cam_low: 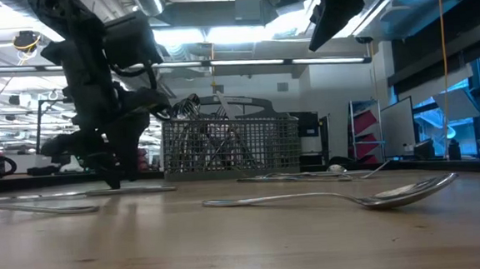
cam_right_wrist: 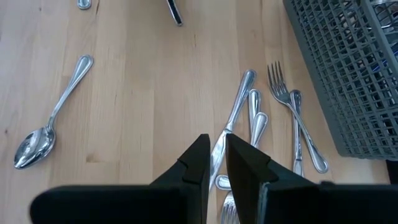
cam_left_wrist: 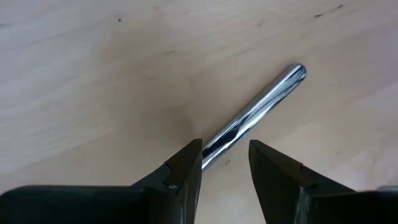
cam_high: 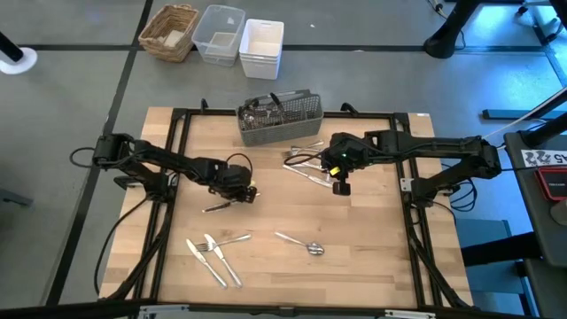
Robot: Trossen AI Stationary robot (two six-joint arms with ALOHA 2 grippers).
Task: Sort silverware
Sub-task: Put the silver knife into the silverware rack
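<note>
Left gripper (cam_left_wrist: 225,165) is down at the wooden table (cam_high: 354,257), fingers spread around a silver utensil handle (cam_left_wrist: 255,112) lying flat. Right gripper (cam_right_wrist: 216,163) hovers with fingers nearly together, empty, above loose silverware (cam_right_wrist: 273,118) beside the mesh caddy (cam_high: 279,117). A spoon (cam_high: 306,245) lies nearer the front.

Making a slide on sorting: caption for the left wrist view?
Left gripper open astride a silverware handle lying on the wooden table.
</note>
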